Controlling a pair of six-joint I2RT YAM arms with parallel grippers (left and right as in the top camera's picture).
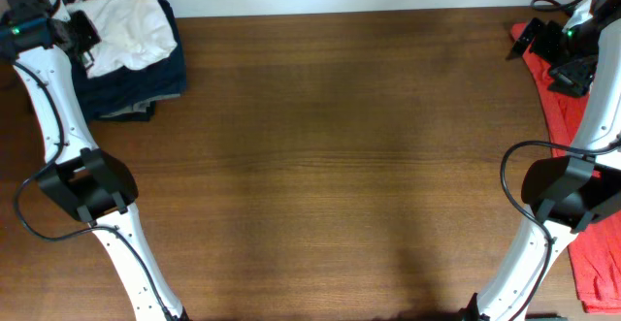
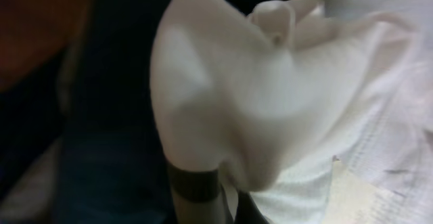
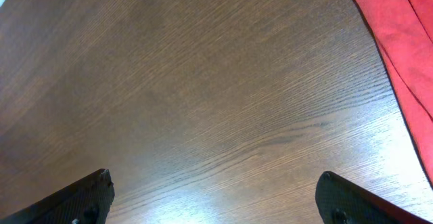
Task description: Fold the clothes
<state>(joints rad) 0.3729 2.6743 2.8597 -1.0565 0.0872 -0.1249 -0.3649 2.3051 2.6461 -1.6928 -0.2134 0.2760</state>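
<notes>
The white T-shirt lies crumpled on a pile of dark navy garments at the table's far left corner; its print is hidden. My left gripper is at the shirt's left edge. In the left wrist view its fingers are close together with a bunched fold of the white T-shirt between them. My right gripper is at the far right, open and empty above bare wood, as the right wrist view shows.
A red T-shirt lies along the right edge of the wooden table and shows in the right wrist view. The navy garments fill the left of the left wrist view.
</notes>
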